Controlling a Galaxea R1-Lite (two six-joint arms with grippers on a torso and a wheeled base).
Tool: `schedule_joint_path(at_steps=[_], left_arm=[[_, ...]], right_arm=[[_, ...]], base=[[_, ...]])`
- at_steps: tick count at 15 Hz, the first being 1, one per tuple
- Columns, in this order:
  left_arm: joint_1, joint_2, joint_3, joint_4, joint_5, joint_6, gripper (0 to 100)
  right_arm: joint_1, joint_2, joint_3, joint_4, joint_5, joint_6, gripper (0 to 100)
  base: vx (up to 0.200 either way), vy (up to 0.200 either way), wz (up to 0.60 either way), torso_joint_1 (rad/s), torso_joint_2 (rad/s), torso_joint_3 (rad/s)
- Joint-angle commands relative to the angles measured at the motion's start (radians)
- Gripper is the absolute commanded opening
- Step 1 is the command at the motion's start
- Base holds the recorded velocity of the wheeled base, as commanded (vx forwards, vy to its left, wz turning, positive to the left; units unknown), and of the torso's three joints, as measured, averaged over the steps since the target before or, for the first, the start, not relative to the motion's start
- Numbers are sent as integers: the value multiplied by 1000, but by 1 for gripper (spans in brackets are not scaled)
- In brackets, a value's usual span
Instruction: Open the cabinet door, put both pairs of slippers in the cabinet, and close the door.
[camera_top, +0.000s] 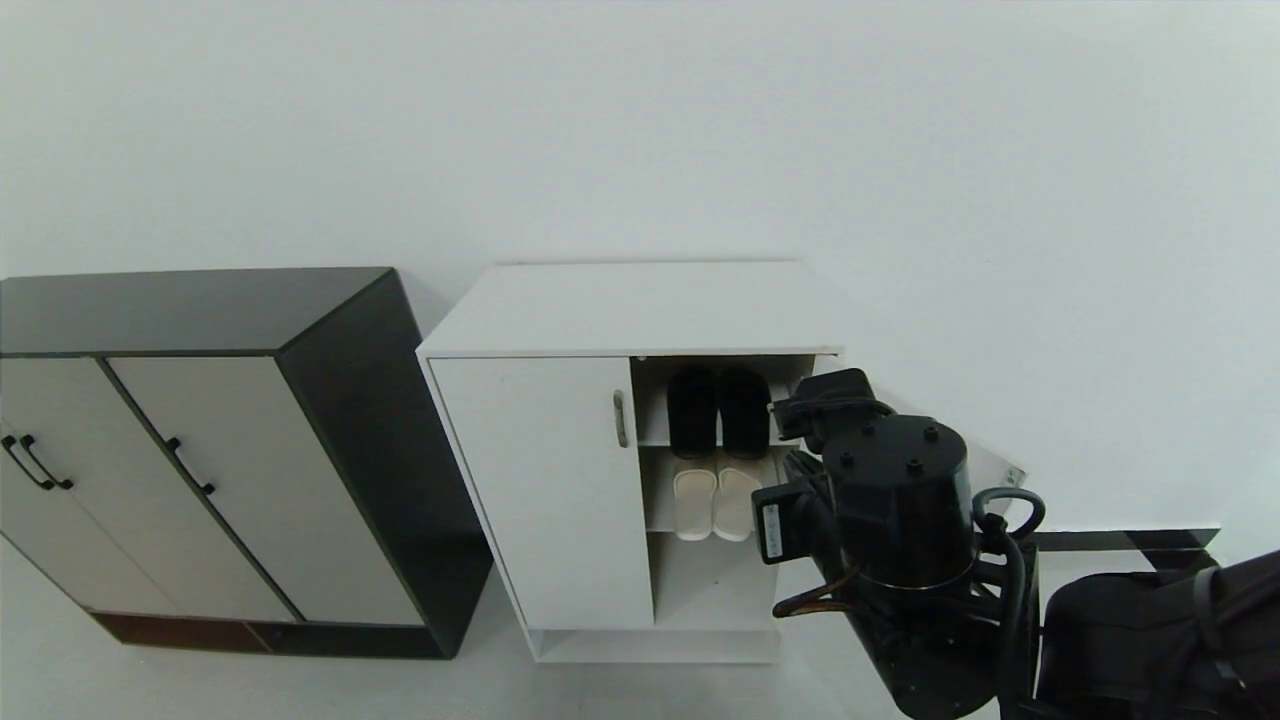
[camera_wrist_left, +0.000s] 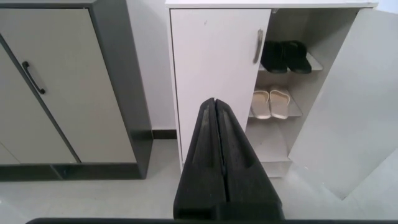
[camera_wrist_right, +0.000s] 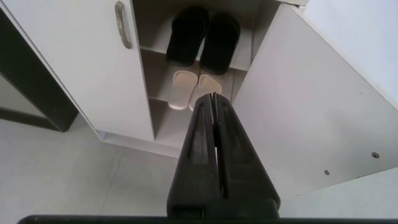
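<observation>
The white cabinet (camera_top: 540, 490) stands against the wall, its left door shut and its right door (camera_wrist_right: 311, 106) swung wide open. Black slippers (camera_top: 718, 410) lie side by side on the top shelf, and white slippers (camera_top: 713, 502) on the shelf below. My right arm (camera_top: 900, 500) is in front of the open side, hiding most of that door. My right gripper (camera_wrist_right: 213, 98) is shut and empty, pointing at the shelves beside the door's inner face. My left gripper (camera_wrist_left: 214, 102) is shut and empty, held back from the cabinet's shut door (camera_wrist_left: 214, 68).
A dark cabinet (camera_top: 200, 450) with three beige doors and black handles stands just left of the white one. The bottom compartment (camera_top: 710, 585) of the white cabinet is bare. A black baseboard (camera_top: 1120, 540) runs along the wall at the right. Pale floor lies in front.
</observation>
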Motion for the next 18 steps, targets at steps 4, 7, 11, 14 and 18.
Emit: schedule_joint_path(at_steps=[4, 7, 11, 14, 18], left_arm=[[0, 0, 0, 0, 0, 0, 0], [2, 0, 0, 0, 0, 0, 0], [0, 0, 0, 0, 0, 0, 0], [0, 0, 0, 0, 2, -2, 0], [0, 0, 0, 0, 2, 0, 0]], right_arm=[[0, 4, 3, -1, 1, 0, 0], [-1, 2, 4, -1, 1, 0, 0], [-32, 4, 3, -1, 4, -14, 0], [-46, 8, -3, -1, 4, -19, 0], [-112, 15, -138, 70, 13, -12, 0]], base=[[0, 0, -600, 1, -7, -4], [0, 0, -600, 10, 6, 1], [0, 0, -150, -1, 1, -1], [0, 0, 0, 0, 0, 0], [0, 0, 0, 0, 0, 0]])
